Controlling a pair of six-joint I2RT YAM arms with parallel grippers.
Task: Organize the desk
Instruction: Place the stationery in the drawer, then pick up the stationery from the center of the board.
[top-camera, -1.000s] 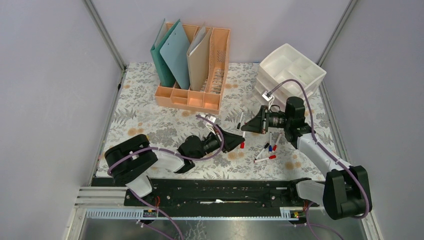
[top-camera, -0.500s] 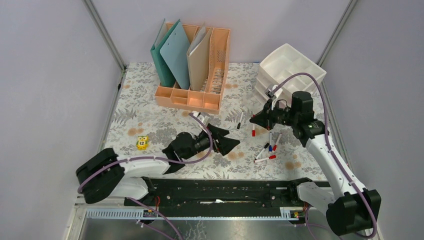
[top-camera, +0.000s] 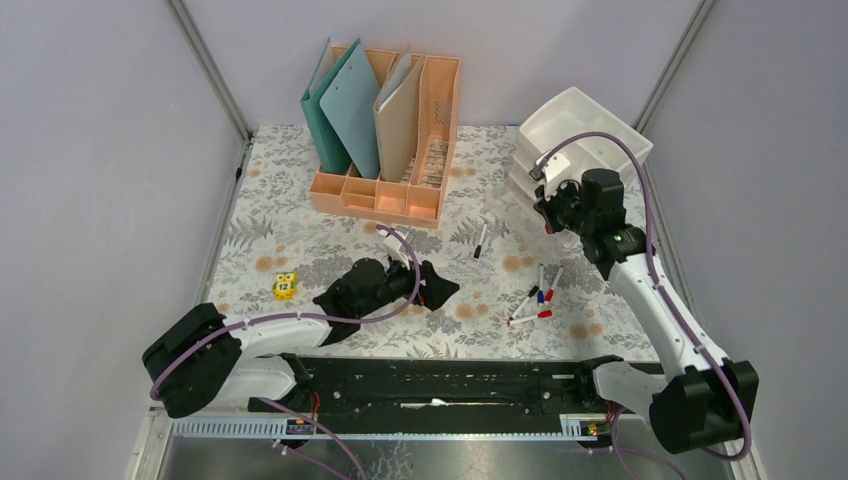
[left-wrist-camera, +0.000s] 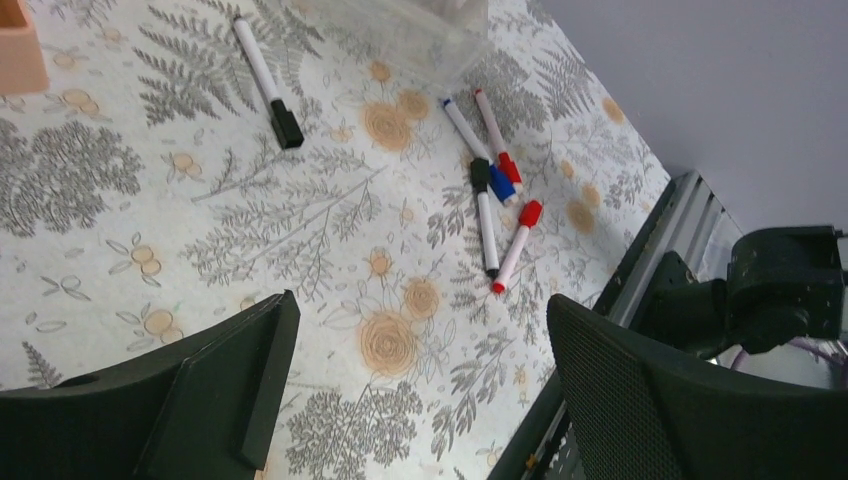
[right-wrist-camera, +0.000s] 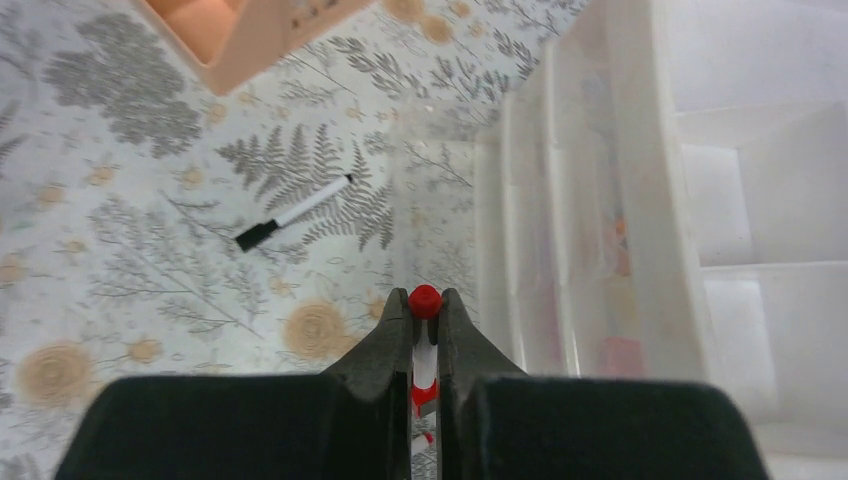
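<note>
file rack (top-camera: 375, 200): folders (top-camera: 352, 110) leaning | right claw (right-wrist-camera: 425, 320): clamps red-capped marker (right-wrist-camera: 425, 299)

Yellow owl figure (top-camera: 285, 287): the number 12, dark on a white patch on its front; it stands on the desk (top-camera: 300, 240), towards the left side.
Loose markers (left-wrist-camera: 495, 200): barrel print too small to read.
Red-capped marker (right-wrist-camera: 424, 300): no print can be made out.
</note>
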